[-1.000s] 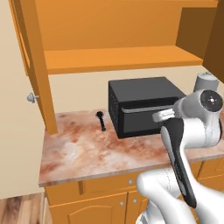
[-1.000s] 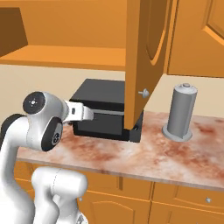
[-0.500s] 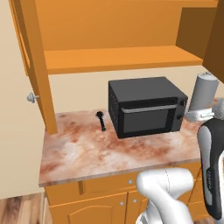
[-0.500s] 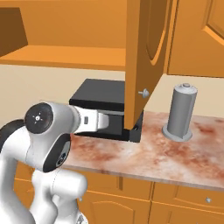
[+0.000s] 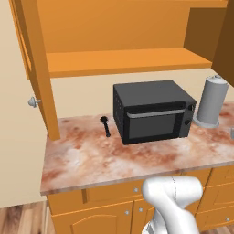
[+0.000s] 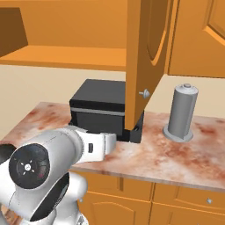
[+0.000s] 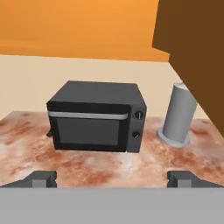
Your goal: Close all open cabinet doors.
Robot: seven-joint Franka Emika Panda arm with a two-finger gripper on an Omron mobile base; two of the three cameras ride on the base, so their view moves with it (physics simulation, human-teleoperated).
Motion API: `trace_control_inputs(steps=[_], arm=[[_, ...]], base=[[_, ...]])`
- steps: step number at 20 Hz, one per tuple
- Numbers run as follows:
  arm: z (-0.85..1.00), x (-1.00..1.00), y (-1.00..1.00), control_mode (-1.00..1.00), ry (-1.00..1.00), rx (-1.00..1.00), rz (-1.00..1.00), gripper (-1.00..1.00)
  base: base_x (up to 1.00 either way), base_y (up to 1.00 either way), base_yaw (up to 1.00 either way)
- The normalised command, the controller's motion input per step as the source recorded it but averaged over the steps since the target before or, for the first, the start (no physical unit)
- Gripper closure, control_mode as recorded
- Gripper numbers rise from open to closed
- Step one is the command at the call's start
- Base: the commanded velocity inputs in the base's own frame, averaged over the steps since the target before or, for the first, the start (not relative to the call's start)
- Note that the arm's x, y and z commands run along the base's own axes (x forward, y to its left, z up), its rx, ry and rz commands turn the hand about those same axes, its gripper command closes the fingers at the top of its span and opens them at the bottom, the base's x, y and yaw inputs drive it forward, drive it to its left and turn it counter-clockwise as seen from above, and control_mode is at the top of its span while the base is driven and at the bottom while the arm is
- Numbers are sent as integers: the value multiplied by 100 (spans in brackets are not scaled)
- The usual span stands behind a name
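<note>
Two cabinet doors stand open over the counter. The left door [image 5: 39, 68] is edge-on at the left, its silver knob [image 5: 33, 101] pointing left. The right door [image 6: 147, 57] hangs open in front of the microwave's right end, knob [image 6: 143, 93] near its lower corner; its dark edge [image 7: 197, 57] crosses the upper right of the hand view. My gripper [image 7: 112, 179] is open, with its fingertips [image 7: 41, 178] wide apart and nothing between them. It faces the microwave [image 7: 94, 118] from low over the counter's front, below and left of the right door.
A black microwave [image 5: 153, 112] sits mid-counter with a grey canister [image 5: 212, 101] to its right. A small black utensil [image 5: 106, 125] lies left of the microwave. A closed cabinet door [image 6: 197, 35] is at the far right. Drawer fronts [image 5: 114, 194] run below the counter.
My arm has swung down and back, dropping out of the upper part of the left base view. Both doors, the microwave and the canister stay put.
</note>
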Motion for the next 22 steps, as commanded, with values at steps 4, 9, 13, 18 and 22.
trace_control_inputs(steps=[4, 9, 13, 18, 22], arm=[[-1, -12, -25, -100, -25, 0, 1, -100], [7, 0, -53, -100, -21, 0, 7, -100], [6, 0, -57, -100, -19, 0, 6, -100], [2, 0, -59, -100, -19, 0, 9, -100], [0, 2, -59, -100, -19, 0, 15, -100]], base=[[0, 0, 0], [0, 0, 0], [0, 0, 0], [0, 0, 0], [0, 0, 0]])
